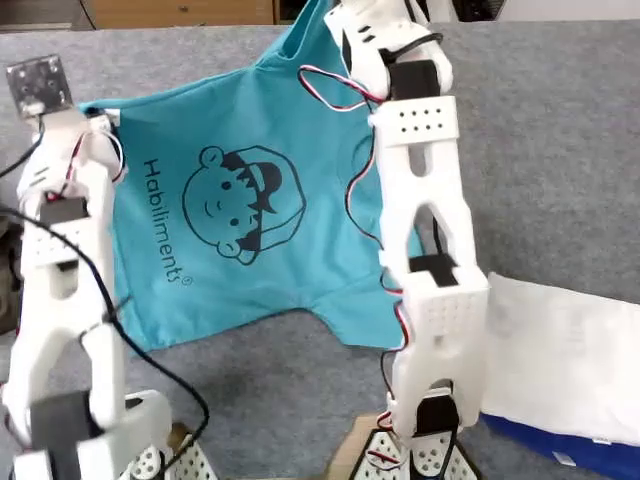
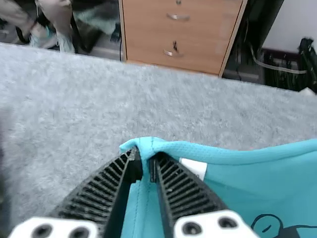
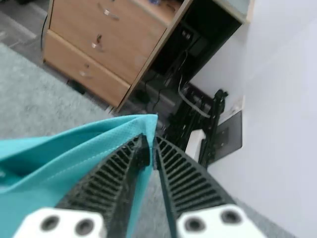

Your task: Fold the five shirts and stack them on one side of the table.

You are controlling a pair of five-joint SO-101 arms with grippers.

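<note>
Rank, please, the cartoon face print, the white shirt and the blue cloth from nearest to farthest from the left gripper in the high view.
1. Cartoon face print, mid-table on the teal shirt held by the left gripper.
2. White shirt, on the table's right side.
3. Blue cloth, under the white shirt at the near right edge.

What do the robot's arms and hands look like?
The left arm and right arm are chunky white plastic with dotted plates, black motors, twisty red-and-white wires and a black cable. The left hand and right hand have black ridged fingers on white bases with round holes.
</note>
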